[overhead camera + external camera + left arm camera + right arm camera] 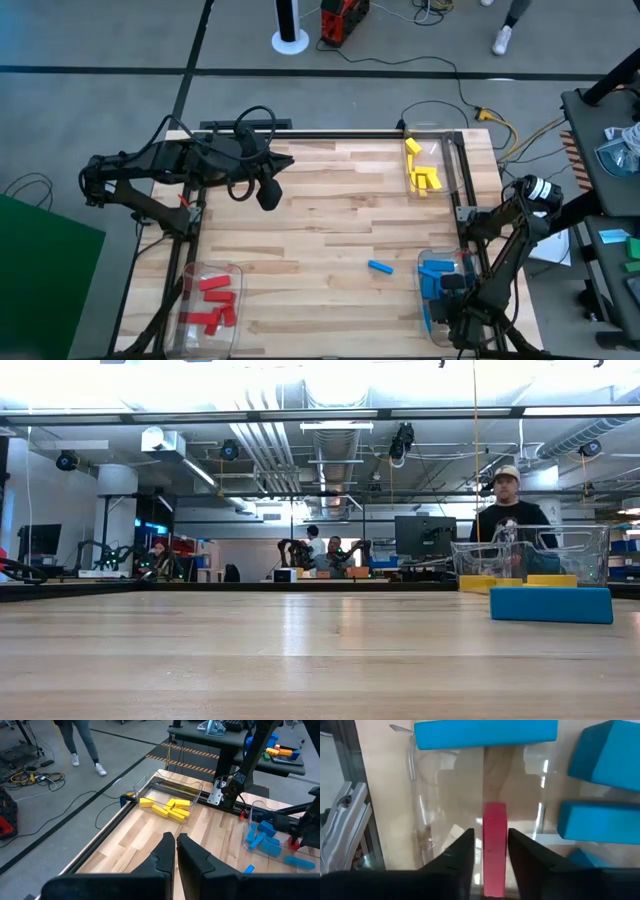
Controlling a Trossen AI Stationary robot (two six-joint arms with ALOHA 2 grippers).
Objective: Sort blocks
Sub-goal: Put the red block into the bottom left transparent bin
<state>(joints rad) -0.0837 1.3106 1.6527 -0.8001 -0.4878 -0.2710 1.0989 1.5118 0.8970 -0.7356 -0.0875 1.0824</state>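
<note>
A red block (494, 847) is shown clamped between the fingers of the right gripper (490, 852), directly over the clear bin (432, 262) of blue blocks (597, 822). Were the jaws released here, the red block would be mis-sorted among blue; the red blocks (213, 300) lie well apart from these jaws. One blue block (379, 267) remains on the table (330, 200). The left gripper (176, 851), pressed closed and empty, waits at the far edge.
</note>
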